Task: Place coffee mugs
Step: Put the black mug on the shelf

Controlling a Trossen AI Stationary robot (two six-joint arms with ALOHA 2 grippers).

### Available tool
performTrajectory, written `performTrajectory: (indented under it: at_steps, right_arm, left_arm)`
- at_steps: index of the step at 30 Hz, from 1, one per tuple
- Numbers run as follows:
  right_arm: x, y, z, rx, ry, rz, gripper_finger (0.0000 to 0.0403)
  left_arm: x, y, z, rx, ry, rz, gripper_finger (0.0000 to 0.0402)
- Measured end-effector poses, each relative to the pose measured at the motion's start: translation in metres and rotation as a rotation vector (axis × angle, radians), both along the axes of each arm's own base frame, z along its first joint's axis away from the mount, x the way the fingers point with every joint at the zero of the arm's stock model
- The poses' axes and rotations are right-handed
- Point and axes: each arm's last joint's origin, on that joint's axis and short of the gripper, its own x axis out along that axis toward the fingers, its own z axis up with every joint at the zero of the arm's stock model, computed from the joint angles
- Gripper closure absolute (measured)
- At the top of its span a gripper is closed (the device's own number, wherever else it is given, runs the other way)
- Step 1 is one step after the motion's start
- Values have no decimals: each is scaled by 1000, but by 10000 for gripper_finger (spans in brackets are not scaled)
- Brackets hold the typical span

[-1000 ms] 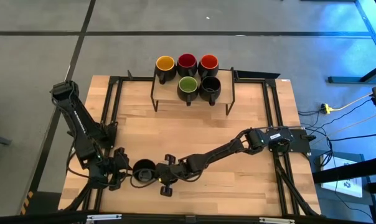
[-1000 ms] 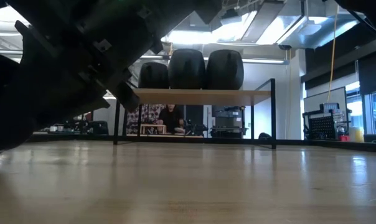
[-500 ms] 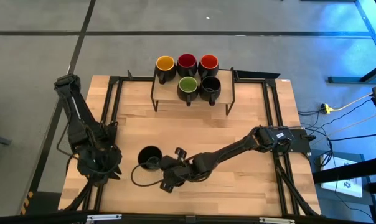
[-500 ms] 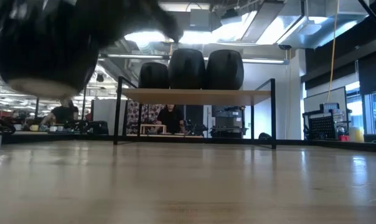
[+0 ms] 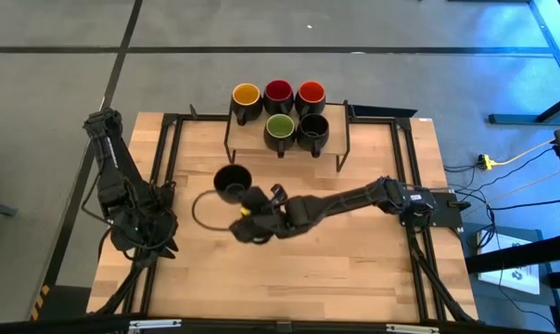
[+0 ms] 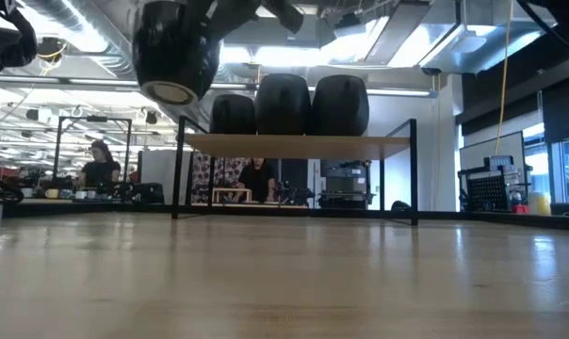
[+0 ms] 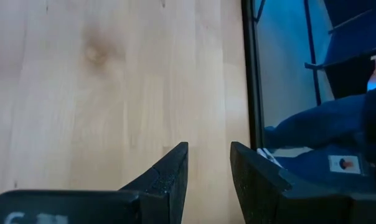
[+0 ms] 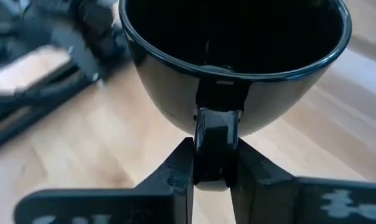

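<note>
The right gripper pinches the handle of a black mug with a black inside, its 2 fingers pressed against either side of the handle. The mug is held upright, lifted off the wooden table, left of centre and just near of the shelf. In the low view the mug hangs high at the left. On the shelf at the far side stand 5 more mugs: yellow, red and orange-red in the far row, green and black in the near row. The left gripper waits over the table's left edge, its fingers slightly apart and holding nothing.
</note>
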Motion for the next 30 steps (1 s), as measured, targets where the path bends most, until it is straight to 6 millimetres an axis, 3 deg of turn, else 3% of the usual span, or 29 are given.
performTrajectory:
  at_steps: [10,18,30]
  right_arm:
    - [10,-52,5,-108,-73,-220,354]
    - [16,-94,1,-100,-58,-294,354]
    - [18,-123,-5,-78,-27,-323,354]
  left_arm:
    - [0,0,0,55,-40,-74,288]
    - [0,0,0,84,-63,-103,288]
    - [1,1,0,102,-87,-90,288]
